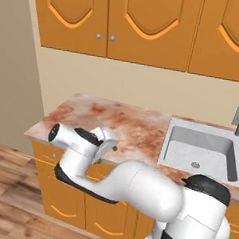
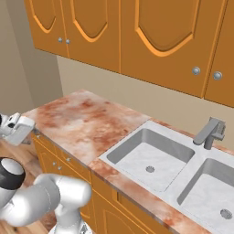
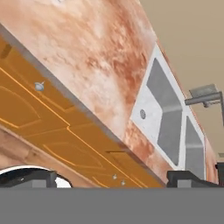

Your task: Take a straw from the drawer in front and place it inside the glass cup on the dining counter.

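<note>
My gripper (image 3: 109, 178) is open, its two dark fingertips (image 3: 31, 177) far apart with nothing between them. It hovers at the front edge of the marble counter (image 1: 126, 124), just above the row of orange fronts. The hand shows as a white block (image 1: 106, 140) over the counter lip and at the left border in the right base view (image 2: 16, 128). The drawer (image 3: 26, 72) is shut, a flat orange panel under the counter edge with a small silver knob (image 3: 39, 86). The straw is hidden. The glass cup and the dining counter are out of view.
A grey double sink (image 2: 151, 160) with a faucet (image 2: 209, 132) lies to the right of the hand. Orange wall cabinets (image 1: 117, 21) hang above the counter. Arched cabinet doors (image 3: 57, 140) sit below the drawer row. Wood floor (image 1: 7, 185) lies to the left.
</note>
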